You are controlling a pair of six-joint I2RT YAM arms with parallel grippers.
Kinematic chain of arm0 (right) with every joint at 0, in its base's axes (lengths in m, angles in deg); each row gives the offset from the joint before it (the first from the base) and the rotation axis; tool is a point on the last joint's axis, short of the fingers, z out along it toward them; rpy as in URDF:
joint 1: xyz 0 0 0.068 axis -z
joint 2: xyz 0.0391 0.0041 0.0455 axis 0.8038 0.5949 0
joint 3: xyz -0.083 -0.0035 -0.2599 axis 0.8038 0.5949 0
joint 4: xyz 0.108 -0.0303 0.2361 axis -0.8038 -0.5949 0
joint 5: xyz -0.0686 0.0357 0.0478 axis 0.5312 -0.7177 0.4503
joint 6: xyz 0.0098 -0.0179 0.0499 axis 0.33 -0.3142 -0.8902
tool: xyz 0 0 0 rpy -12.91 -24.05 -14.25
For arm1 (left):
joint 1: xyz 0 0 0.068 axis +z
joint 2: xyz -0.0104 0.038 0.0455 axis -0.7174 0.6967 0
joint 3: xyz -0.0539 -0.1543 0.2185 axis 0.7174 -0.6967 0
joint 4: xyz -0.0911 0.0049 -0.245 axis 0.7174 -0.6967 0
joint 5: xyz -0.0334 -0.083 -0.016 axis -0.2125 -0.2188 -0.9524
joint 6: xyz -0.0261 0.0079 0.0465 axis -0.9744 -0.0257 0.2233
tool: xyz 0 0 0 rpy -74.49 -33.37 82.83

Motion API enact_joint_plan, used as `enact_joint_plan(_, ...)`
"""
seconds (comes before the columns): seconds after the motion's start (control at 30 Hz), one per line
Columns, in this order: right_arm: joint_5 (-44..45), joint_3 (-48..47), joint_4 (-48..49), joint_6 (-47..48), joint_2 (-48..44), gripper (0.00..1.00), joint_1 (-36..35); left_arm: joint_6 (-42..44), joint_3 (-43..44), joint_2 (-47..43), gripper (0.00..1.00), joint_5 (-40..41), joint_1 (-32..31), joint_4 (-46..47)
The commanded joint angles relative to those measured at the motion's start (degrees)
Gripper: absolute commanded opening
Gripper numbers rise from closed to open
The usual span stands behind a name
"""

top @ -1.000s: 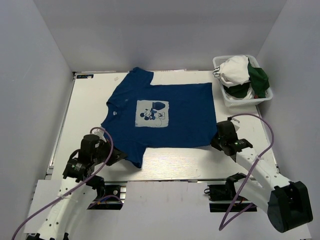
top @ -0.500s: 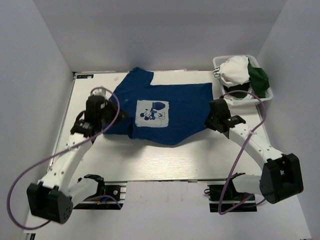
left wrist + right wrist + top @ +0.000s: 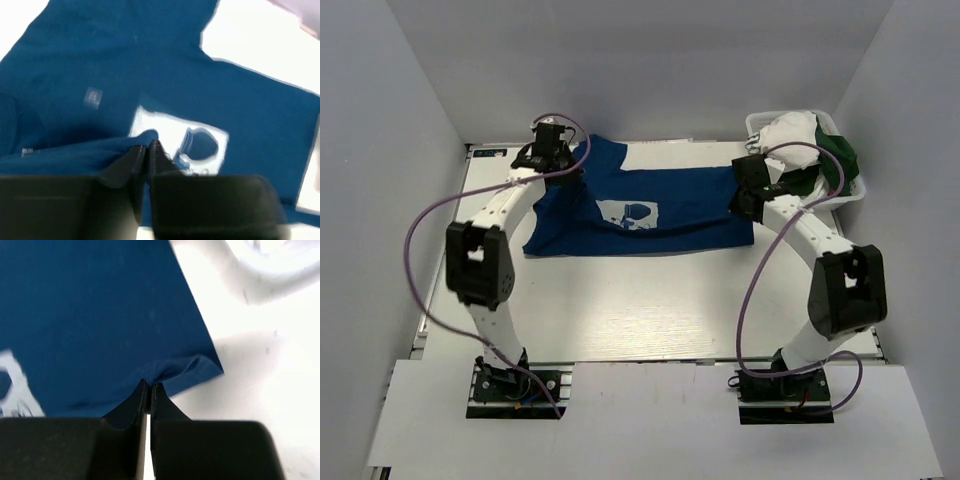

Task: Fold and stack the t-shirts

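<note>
The royal blue t-shirt (image 3: 650,200) lies on the table with its near half folded back over its far half, so only the far part of its white print (image 3: 632,212) shows. My left gripper (image 3: 563,160) is at the shirt's far left, shut on a pinch of blue cloth (image 3: 120,145). My right gripper (image 3: 745,200) is at the far right, shut on the shirt's hem (image 3: 165,371). More t-shirts, a white one (image 3: 790,140) and a dark green one (image 3: 838,158), sit heaped in the basket.
A white mesh basket (image 3: 815,200) stands at the back right corner, close beside my right arm. White walls enclose the table on three sides. The pale tabletop (image 3: 650,300) stretches in front of the folded shirt.
Both grippers have carried the shirt's near edge from the front of the table to the back, folding the shirt in half. The print is now half covered.
</note>
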Motion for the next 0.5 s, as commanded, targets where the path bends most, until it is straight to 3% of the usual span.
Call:
enact_joint_plan(0.0, 4.08, -7.17, -3.13, -0.07, 5.57, 0.0, 1.78, 2.51, 13.46, 11.61, 0.22, 1.88, 2.11, -5.55)
enact_joint_plan(0.07, 4.35, -11.73, -4.88, 0.54, 10.3, 0.16, 2.4, 1.29, 19.99, 17.79, 0.33, 1.88, 3.6, -11.34)
enact_joint_plan(0.1, 4.53, -14.02, -5.5, 1.15, 11.64, 0.19, 2.75, 1.28, 26.2, 20.52, 0.59, 2.49, 4.13, -13.38)
enact_joint_plan(0.13, 4.53, -15.08, -6.9, 1.33, 12.53, 0.25, 2.92, 0.76, 29.22, 25.42, 0.76, 1.88, 4.66, -15.4)
enact_joint_plan(0.17, 4.36, -17.18, -8.39, 1.77, 14.8, 0.43, 2.84, 0.75, 34.12, 27.29, 0.9, 1.88, 5.71, -18.81)
enact_joint_plan(0.2, 4.53, -18.86, -8.93, 2.12, 15.17, 0.48, 2.66, 0.23, 35.65, 28.53, 0.99, 1.88, 5.72, -20.06)
enact_joint_plan(0.27, 4.09, -19.31, -9.29, 3.09, 15.44, 0.54, 2.31, 0.22, 34.37, 27.94, 0.99, 1.35, 7.12, -20.69)
enact_joint_plan(0.3, 3.48, -19.05, -9.46, 3.44, 15.17, 0.68, 2.22, 0.22, 32.26, 26.45, 0.99, 1.35, 7.13, -18.52)
enact_joint_plan(0.33, 2.69, -18.62, -8.76, 4.31, 14.21, 0.7, 2.14, 0.22, 29.54, 24.52, 0.99, 0.83, 7.13, -16.93)
enact_joint_plan(0.43, -1.61, -14.14, -4.64, 7.2, 10.61, 0.9, 1.26, 0.22, 16.71, 14.86, 0.99, -0.41, 7.74, -9.55)
enact_joint_plan(0.47, -4.58, -11.52, -2.36, 7.57, 9.56, 0.9, 1.08, 0.22, 10.5, 12.4, 0.99, -0.41, 7.74, -7.88)
